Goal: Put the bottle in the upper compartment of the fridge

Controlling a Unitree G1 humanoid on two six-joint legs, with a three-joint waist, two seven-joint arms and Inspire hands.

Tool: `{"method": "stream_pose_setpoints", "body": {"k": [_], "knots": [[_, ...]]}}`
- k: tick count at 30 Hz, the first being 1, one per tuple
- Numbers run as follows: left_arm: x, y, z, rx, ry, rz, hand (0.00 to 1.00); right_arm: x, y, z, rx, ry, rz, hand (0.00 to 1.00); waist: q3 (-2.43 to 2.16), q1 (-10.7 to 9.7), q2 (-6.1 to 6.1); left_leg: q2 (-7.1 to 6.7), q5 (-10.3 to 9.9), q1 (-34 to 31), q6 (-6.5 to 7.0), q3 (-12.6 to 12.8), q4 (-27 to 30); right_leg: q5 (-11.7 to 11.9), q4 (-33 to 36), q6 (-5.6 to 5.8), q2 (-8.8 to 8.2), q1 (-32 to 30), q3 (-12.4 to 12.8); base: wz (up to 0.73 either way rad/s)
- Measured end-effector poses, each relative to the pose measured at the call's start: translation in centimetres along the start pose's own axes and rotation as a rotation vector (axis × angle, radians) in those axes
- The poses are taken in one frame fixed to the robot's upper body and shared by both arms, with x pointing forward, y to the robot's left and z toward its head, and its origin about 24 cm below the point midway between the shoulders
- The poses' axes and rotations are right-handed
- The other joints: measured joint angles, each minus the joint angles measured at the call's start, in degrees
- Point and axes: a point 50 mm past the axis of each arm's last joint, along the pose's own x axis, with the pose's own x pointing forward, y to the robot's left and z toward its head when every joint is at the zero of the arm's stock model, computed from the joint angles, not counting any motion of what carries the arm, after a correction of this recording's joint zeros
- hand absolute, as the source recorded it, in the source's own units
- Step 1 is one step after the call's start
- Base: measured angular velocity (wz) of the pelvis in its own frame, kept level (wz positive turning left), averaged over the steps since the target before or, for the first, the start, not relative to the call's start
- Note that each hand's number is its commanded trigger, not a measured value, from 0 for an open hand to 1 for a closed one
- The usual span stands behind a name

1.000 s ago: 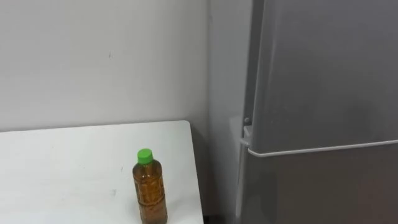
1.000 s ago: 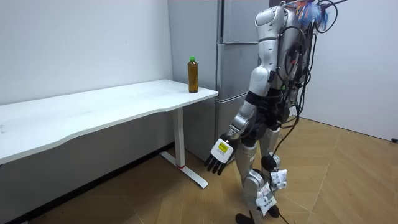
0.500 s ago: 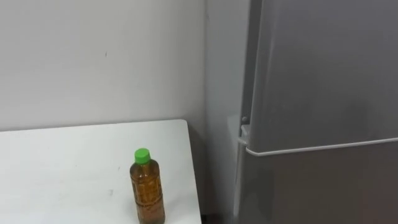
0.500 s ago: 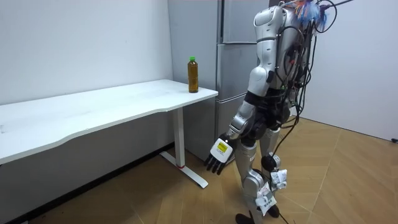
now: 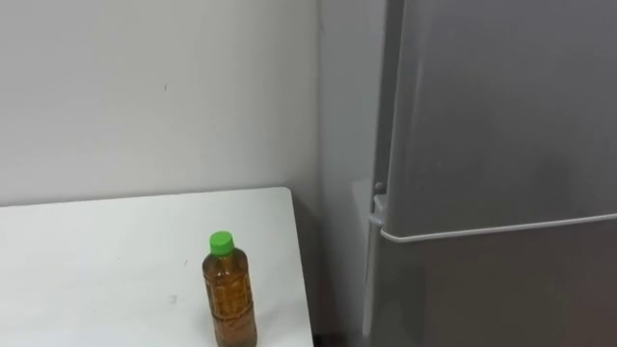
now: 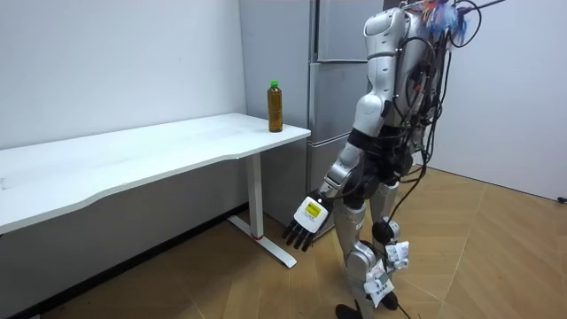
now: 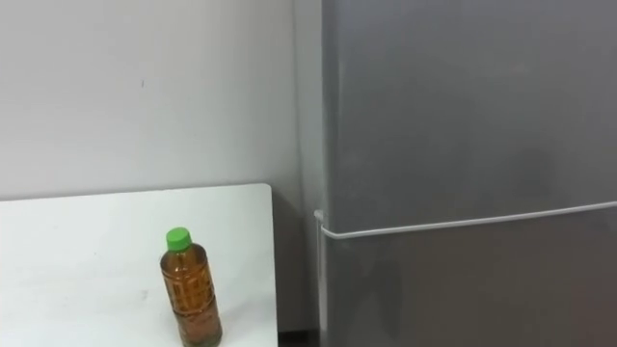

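A bottle [image 5: 229, 291] of brown liquid with a green cap stands upright near the right end of the white table [image 5: 96, 260], close to its front corner; in the room view the bottle [image 6: 275, 106] rises at the table's end beside the fridge. The grey fridge [image 5: 501, 145] stands to the right of the table with both doors closed, a seam dividing the upper door from the lower one. I stand in front of the fridge [image 6: 330, 53]. My left hand [image 6: 306, 221] hangs low beside my leg, fingers straight and holding nothing, well below and away from the bottle.
A plain wall runs behind the table and the fridge. The long table [image 6: 159, 146] stretches toward the room view's left on white legs. Bare wooden floor lies around me and to the room view's right.
My left hand has swung a little toward the room view's left. The bottle and the fridge doors are unchanged; the eye view has shifted slightly.
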Motion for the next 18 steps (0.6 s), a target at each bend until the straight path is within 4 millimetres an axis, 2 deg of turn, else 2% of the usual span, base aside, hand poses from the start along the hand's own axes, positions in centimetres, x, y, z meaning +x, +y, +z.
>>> {"method": "stream_pose_setpoints", "body": {"k": [3,9,13,18], "knots": [[0.1,0.1,0.9,-0.035,-0.029,0.022,0.00,0.0,-0.2,0.1,-0.005,-0.004,-0.004,0.00,-0.01,0.0,0.32,-0.03,0.0,0.1,0.00,-0.5,-0.4,0.0,0.0,0.01,0.07,0.0,-0.2,0.03],[0.1,1.3,4.6,-0.209,-0.197,0.103,0.00,-0.1,-0.8,0.6,-0.020,-0.029,-0.016,0.00,0.00,0.1,0.67,-0.04,0.0,0.1,0.00,-0.6,-0.5,0.0,0.0,0.01,0.08,0.0,-0.4,0.01],[-0.3,1.5,6.8,-0.287,-0.285,0.128,0.00,-0.2,-0.9,0.5,-0.046,-0.035,-0.019,0.00,-0.24,0.0,1.27,-0.05,0.0,0.3,0.00,-0.6,-0.5,0.0,0.0,0.01,0.06,0.0,-0.3,-0.01],[-1.1,1.5,10.0,-0.362,-0.422,0.146,0.00,-0.4,-1.3,0.5,-0.028,-0.055,-0.032,0.00,-0.22,0.2,1.14,-0.04,0.0,0.5,0.00,-0.6,-0.5,0.0,0.1,0.01,0.11,0.1,0.0,-0.02]]}}
